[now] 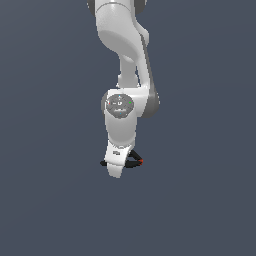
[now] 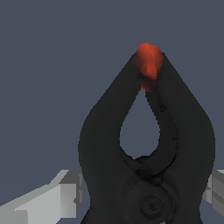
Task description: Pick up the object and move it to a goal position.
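Observation:
The object (image 1: 135,162) is a small black spring clamp with a red-orange tip (image 1: 141,161). In the exterior view it shows just behind the lower end of my white gripper (image 1: 116,169), which hides most of it. In the wrist view the clamp (image 2: 183,131) fills the frame, its looped body ending in the red tip (image 2: 148,61). My gripper (image 2: 144,194) has one grey finger (image 2: 52,199) against each side of the clamp's wide lower body. The jaws look closed on it. I cannot tell whether it rests on the surface or is lifted.
A plain dark grey-blue surface (image 1: 50,200) surrounds the arm on all sides. The white arm links (image 1: 122,45) rise above the gripper. No other objects show.

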Available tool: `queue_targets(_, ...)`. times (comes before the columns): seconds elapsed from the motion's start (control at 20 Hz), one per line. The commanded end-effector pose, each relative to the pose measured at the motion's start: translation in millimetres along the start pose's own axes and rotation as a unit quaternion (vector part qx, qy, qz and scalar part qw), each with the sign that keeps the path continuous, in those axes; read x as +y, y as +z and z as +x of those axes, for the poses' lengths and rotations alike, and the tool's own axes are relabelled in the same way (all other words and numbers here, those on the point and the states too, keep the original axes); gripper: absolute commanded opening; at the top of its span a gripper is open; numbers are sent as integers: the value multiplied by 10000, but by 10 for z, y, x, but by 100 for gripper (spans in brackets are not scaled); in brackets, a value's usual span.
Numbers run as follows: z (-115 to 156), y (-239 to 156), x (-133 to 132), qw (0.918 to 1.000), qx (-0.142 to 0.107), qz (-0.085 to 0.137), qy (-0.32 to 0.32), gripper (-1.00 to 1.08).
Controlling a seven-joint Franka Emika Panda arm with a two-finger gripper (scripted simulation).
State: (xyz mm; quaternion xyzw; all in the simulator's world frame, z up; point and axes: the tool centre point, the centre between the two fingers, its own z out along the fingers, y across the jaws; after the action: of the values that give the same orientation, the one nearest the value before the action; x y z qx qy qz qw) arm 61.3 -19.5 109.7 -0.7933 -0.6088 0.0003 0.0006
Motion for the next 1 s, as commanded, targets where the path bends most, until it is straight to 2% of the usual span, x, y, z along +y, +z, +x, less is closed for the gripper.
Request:
queue_targets(0.0, -119, -256, 94, 10000, 5, -10, -2, -100)
queue_targets(0.5, -569, -1172, 458, 10000, 8, -8, -3, -100)
queue_targets(0.95, -777, -1587, 649, 10000, 4, -6, 1, -100)
